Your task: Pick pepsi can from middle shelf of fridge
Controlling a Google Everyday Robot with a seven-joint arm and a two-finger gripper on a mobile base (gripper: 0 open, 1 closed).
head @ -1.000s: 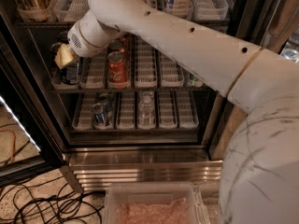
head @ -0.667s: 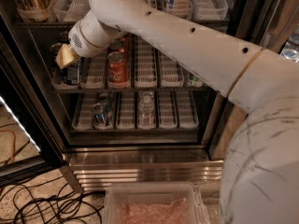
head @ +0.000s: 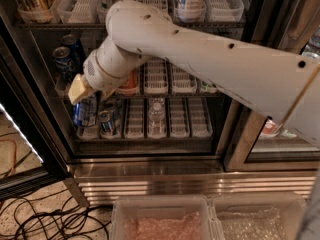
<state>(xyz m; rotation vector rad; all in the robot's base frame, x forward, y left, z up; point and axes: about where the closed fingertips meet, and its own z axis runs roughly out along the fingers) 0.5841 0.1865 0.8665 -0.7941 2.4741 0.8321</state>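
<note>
My gripper (head: pixel 83 97), with cream fingers (head: pixel 78 89), is at the left of the open fridge (head: pixel 150 149). It is shut on the top of a dark-blue pepsi can (head: pixel 86 112), which hangs just below and in front of the left end of the middle shelf (head: pixel 165 95). Two more blue cans (head: pixel 65 59) stand at that shelf's far left. A red can (head: pixel 129 82) and a green can (head: pixel 207 87) sit in its white lane trays, partly hidden by my arm.
The lower shelf holds a can (head: pixel 106 122) right beside the held can and a bottle farther right. The black door frame (head: pixel 246 134) stands at the left. Two clear bins (head: pixel 162 204) sit below the ribbed steel base. Cables (head: pixel 45 219) lie on the floor at the left.
My gripper has come down and slightly right from the middle shelf's left end, bringing the blue can with it, out in front of the shelf edge.
</note>
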